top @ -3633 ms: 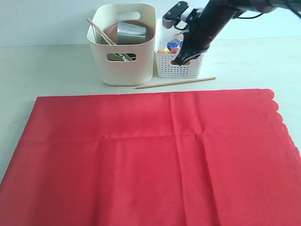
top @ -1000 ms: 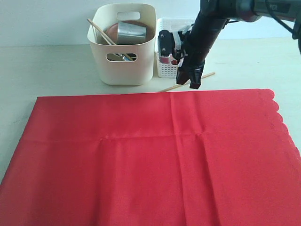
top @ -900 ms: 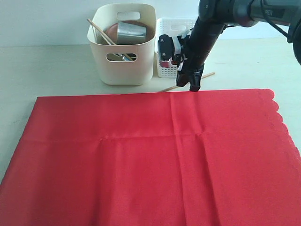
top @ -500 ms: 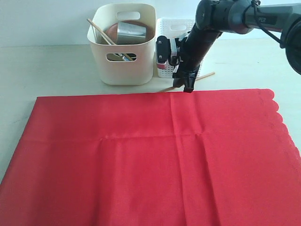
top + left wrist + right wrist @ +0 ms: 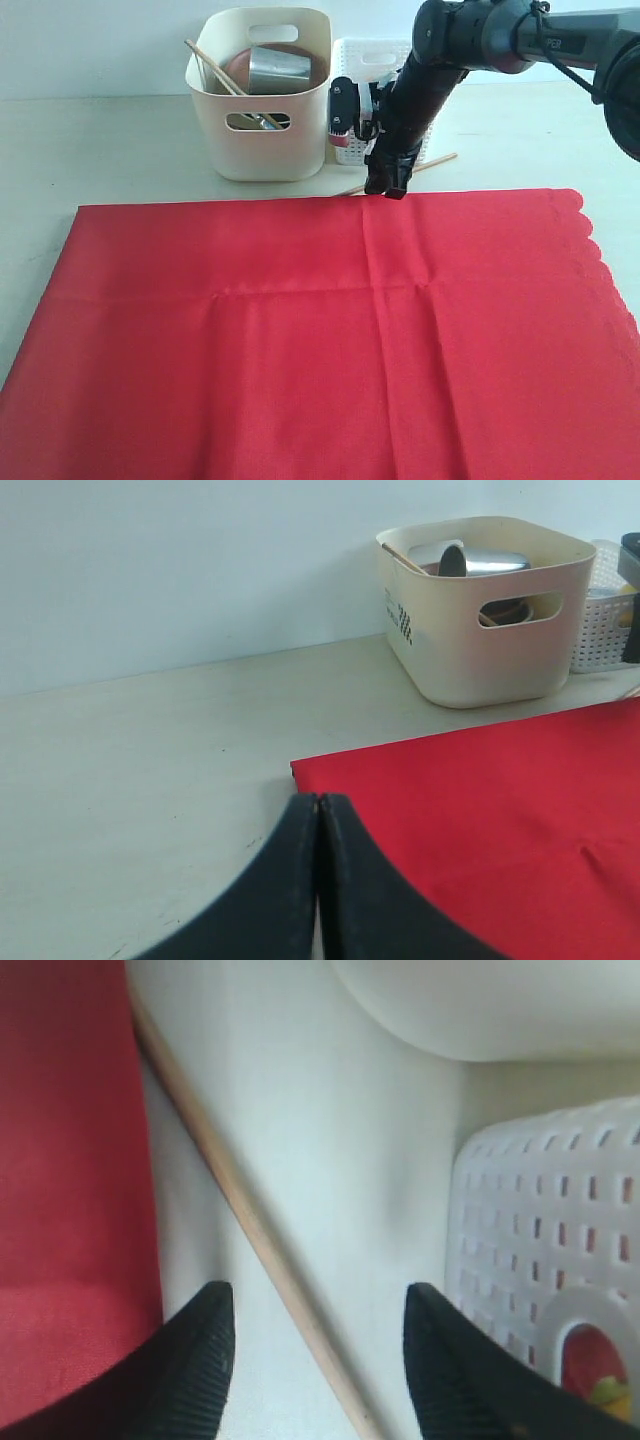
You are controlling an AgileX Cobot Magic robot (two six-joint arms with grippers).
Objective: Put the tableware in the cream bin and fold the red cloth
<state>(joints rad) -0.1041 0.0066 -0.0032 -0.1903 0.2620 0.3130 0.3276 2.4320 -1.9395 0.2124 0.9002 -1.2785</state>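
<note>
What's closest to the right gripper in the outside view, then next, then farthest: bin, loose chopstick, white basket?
1. Chopstick, right under the gripper.
2. Basket, just behind it.
3. Bin, farther left.

No words can be read for sure. In the upper right of the exterior view, the dark right arm (image 5: pixel 490 35) has small white letters (image 5: pixel 553 45) on it, but they are too blurry to make out. In the upper right of the left wrist view, the cream bin (image 5: pixel 480 670) has a small block of dark print (image 5: pixel 398 615) on its side wall, too tiny to read.
</note>
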